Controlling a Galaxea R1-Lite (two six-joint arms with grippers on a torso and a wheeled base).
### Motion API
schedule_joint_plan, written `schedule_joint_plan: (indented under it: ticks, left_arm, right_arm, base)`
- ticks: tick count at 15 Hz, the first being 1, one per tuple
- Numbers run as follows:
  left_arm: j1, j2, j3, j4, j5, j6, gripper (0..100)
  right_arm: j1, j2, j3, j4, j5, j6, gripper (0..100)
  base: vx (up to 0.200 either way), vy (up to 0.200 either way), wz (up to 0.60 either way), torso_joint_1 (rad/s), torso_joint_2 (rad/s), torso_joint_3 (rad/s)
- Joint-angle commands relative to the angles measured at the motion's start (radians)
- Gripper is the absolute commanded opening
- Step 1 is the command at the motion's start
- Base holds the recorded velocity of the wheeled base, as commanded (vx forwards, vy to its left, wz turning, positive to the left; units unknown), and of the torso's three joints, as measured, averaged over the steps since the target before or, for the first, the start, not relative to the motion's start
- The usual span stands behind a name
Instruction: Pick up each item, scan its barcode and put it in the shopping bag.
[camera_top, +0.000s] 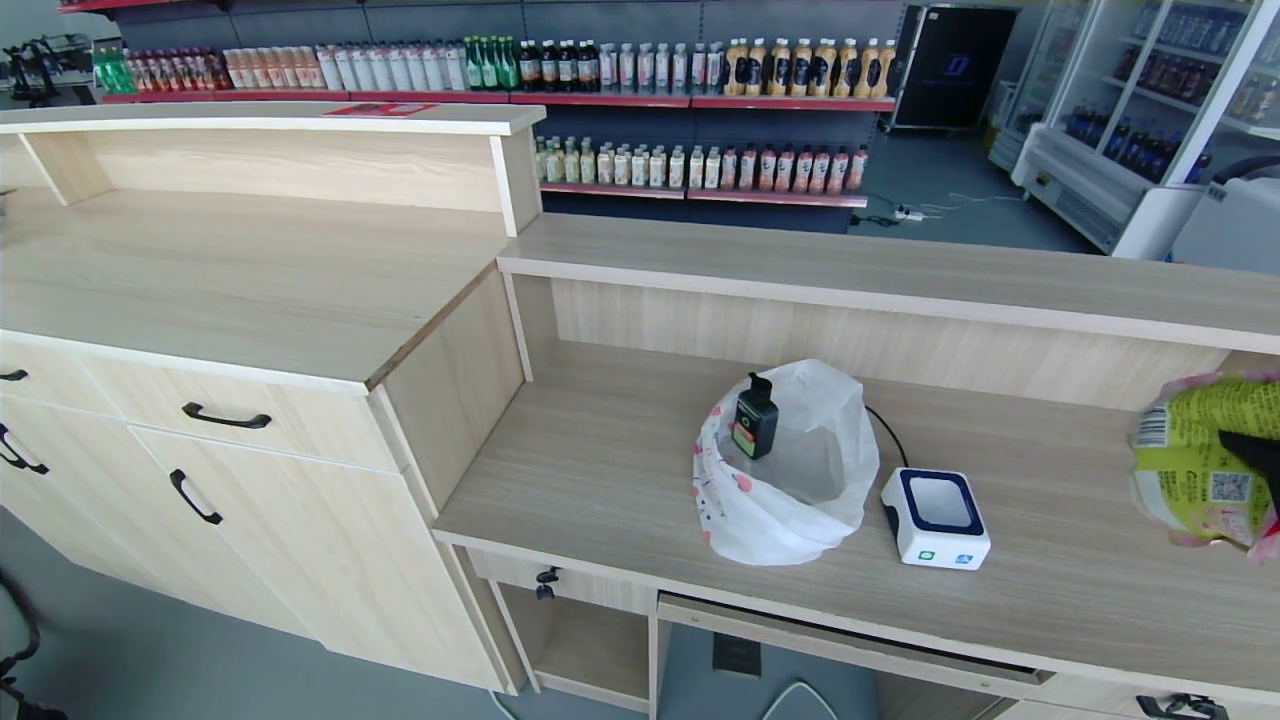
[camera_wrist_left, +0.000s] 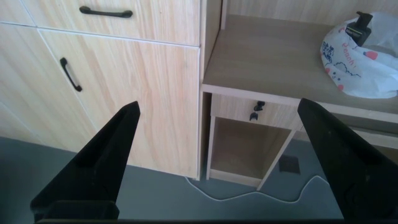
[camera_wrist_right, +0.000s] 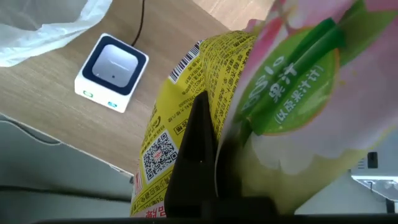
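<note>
A yellow-green and pink snack packet (camera_top: 1195, 465) hangs above the counter at the far right, with my right gripper (camera_top: 1262, 470) shut on it. Up close, the snack packet (camera_wrist_right: 267, 112) shows a barcode and a QR code, and a black finger (camera_wrist_right: 199, 149) presses its side. The white scanner (camera_top: 935, 518) with a dark-rimmed window sits on the counter to the packet's left; the scanner (camera_wrist_right: 112, 71) lies below the packet. Beside it stands the open white shopping bag (camera_top: 790, 470) with a dark bottle (camera_top: 755, 418) upright inside. My left gripper (camera_wrist_left: 217, 155) is open, low beside the cabinet, away from the counter.
The wooden counter (camera_top: 620, 450) has a raised back ledge and a taller cabinet section (camera_top: 230, 290) to its left with drawers and black handles. A black cable runs from the scanner behind the bag. Shelves of bottles (camera_top: 600, 70) stand in the room behind.
</note>
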Motion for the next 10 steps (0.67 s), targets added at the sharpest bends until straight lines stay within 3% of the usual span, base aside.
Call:
schedule_joint_plan:
  ticks: [1,3,5,7,10]
  left_arm:
    - [0.0,0.0,0.0,0.0,0.0,-0.001,100]
    - [0.0,0.0,0.0,0.0,0.0,-0.001,100]
    - [0.0,0.0,0.0,0.0,0.0,-0.001,100]
    - [0.0,0.0,0.0,0.0,0.0,-0.001,100]
    - [0.0,0.0,0.0,0.0,0.0,-0.001,100]
  right_arm:
    - [-0.029,-0.066,0.025,-0.013,0.005,0.027,0]
    - [-0.014,-0.074,0.045,-0.035,-0.045,0.14,0]
    - [0.129,-0.084,0.025,-0.033,-0.259,0.327,0]
    - [0.233,-0.032,0.007,-0.032,-0.427,0.403,0]
    - [0.267,0.094,-0.01,-0.039,-0.424,0.557,0]
  base:
    - [0.0,0.0,0.0,0.0,0.0,0.0]
    - [0.0,0.0,0.6,0.0,0.0,0.002]
    - [0.0,0.0,0.6,0.0,0.0,0.005]
    - [0.0,0.0,0.6,0.002,0.0,0.007]
    - [0.0,0.0,0.0,0.0,0.0,0.0]
